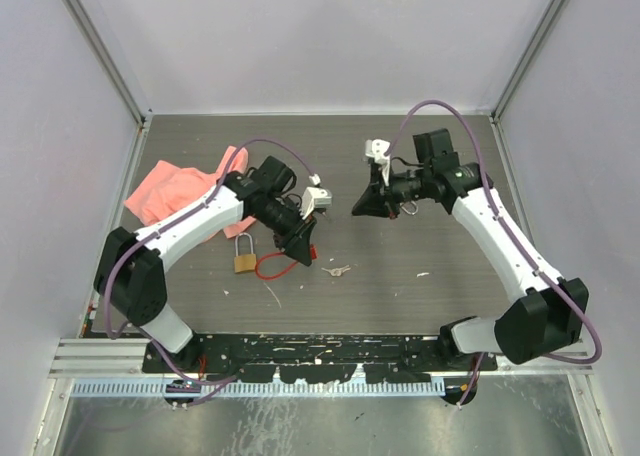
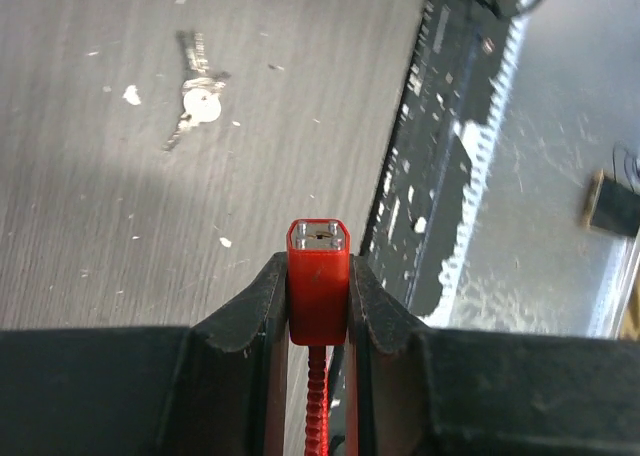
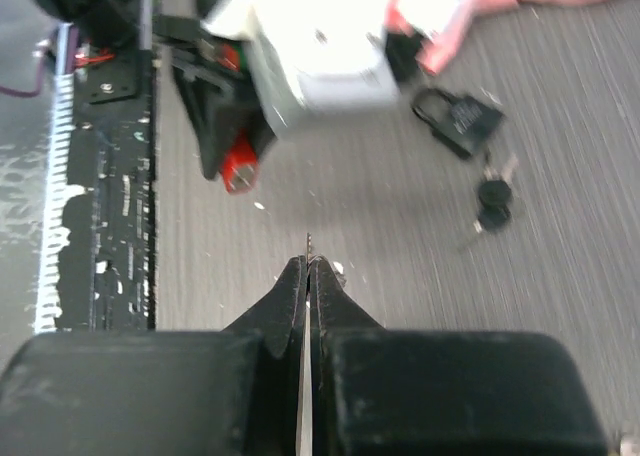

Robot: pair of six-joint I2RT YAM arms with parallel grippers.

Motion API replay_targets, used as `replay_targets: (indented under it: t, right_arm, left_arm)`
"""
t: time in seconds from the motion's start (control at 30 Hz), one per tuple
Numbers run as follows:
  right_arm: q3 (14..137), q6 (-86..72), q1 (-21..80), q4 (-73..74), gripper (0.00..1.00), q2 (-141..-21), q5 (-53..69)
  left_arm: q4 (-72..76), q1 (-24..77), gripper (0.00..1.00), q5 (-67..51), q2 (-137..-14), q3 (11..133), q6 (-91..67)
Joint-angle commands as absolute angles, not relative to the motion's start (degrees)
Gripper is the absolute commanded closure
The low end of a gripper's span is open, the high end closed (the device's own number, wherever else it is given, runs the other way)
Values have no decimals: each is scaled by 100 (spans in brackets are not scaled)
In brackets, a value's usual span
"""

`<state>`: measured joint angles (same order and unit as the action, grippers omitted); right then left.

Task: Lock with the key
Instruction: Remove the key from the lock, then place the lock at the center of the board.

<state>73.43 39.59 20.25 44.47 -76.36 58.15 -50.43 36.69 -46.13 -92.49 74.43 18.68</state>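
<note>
Both hands are gripping: left hand is clamping the red rectangular cable lock; right hand, facing the lock, is pinching shut on a thin metal sliver, probably the key. Risk: sliver twisting in the pinch and missing the keyhole.

I log: lock red; padlock brass; cloth, upper left, pink; table grey, finely streaked.

no legible text or labels anywhere
</note>
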Motion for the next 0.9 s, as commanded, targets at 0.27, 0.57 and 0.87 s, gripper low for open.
replay_targets:
  t: [0.27, 0.57, 0.87]
  right_arm:
    - [5763, 1201, 925, 1908, 99, -8677, 4692]
    - [5552, 1577, 274, 2203, 99, -8859, 3695]
    - [5779, 2358, 182, 3104, 90, -9208, 3814]
  left_arm:
    - [-593, 3588, 100, -3736, -9967, 6817, -2221]
    - [131, 4087, 97, -2783, -11899, 8355, -4103]
    - [736, 4755, 76, -1739, -12719, 8954, -4962]
